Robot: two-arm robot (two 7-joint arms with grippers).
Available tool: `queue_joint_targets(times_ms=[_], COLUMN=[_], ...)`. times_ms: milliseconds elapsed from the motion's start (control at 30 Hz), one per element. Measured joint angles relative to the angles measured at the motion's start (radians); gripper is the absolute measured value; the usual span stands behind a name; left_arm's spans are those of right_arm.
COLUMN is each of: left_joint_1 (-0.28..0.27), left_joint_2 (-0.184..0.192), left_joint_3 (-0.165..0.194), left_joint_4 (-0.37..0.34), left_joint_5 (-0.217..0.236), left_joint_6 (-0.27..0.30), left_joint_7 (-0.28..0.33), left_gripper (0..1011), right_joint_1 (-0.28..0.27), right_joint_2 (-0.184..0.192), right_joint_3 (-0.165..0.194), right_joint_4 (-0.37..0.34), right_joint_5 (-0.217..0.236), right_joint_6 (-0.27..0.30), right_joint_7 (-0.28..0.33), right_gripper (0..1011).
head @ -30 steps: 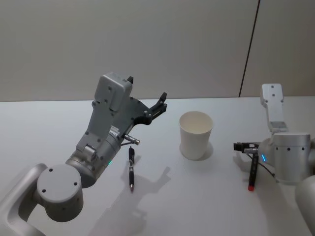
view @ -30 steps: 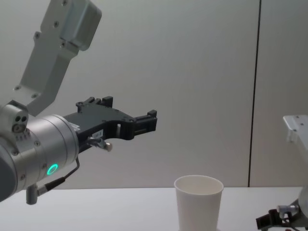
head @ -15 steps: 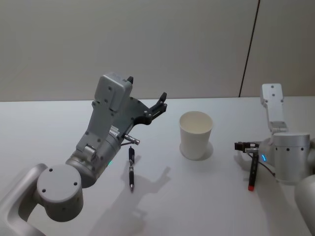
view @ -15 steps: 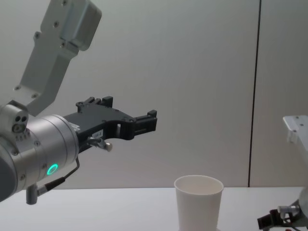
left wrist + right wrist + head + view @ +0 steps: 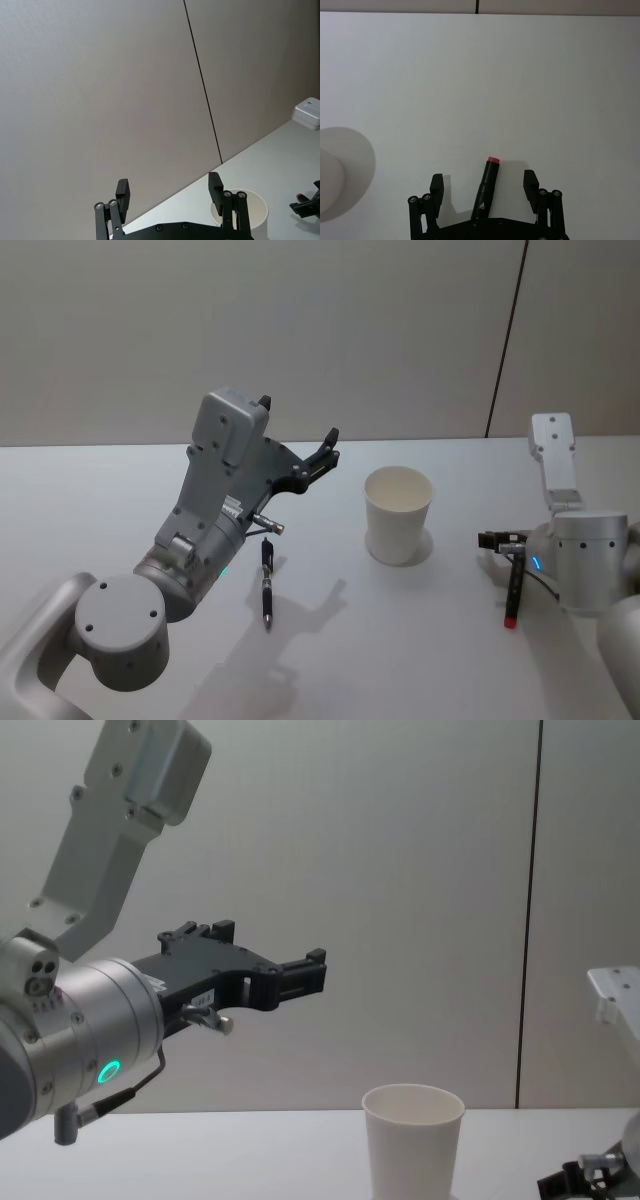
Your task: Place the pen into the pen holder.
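Observation:
The pen holder (image 5: pixel 398 514) is a white paper cup standing upright and empty on the white table, also seen in the chest view (image 5: pixel 412 1146). A black pen with a red end (image 5: pixel 512 590) lies to its right. My right gripper (image 5: pixel 503 540) hangs low over that pen, open. In the right wrist view the pen (image 5: pixel 485 194) lies between the spread fingers of the right gripper (image 5: pixel 483 179), untouched. A second black pen (image 5: pixel 267 583) lies left of the cup. My left gripper (image 5: pixel 298 422) is raised above it, open and empty (image 5: pixel 169 189).
The white table (image 5: pixel 400 640) meets a plain grey wall with a dark vertical seam (image 5: pixel 505 340) behind. The left arm's big grey body (image 5: pixel 200 530) rises over the table's left half. Bare table lies between cup and right gripper.
The right gripper has sunk slightly in the chest view. The left arm, both pens and the cup have not moved.

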Motion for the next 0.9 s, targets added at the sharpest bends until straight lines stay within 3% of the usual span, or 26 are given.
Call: queue_joint_targets(times_ms=[233,367,667,900], left_joint_1=[0.0,0.0,0.0,0.0], left_joint_2=[0.0,0.0,0.0,0.0], left_joint_3=[0.0,0.0,0.0,0.0], left_joint_4=[0.0,0.0,0.0,0.0], left_joint_5=[0.0,0.0,0.0,0.0], left_joint_6=[0.0,0.0,0.0,0.0], left_joint_7=[0.0,0.0,0.0,0.0], left_gripper=[1003,1003,1003,1003], right_joint_1=[0.0,0.0,0.001,0.007], right_joint_2=[-0.002,-0.002,-0.004,-0.006], right_joint_3=[0.004,0.007,0.016,0.024], right_joint_4=[0.007,0.01,0.026,0.047], right_joint_5=[-0.007,-0.01,-0.012,-0.012], right_joint_6=[0.001,0.001,-0.001,-0.002], right_joint_7=[0.005,0.007,0.011,0.012], right_gripper=[996,931,689,446])
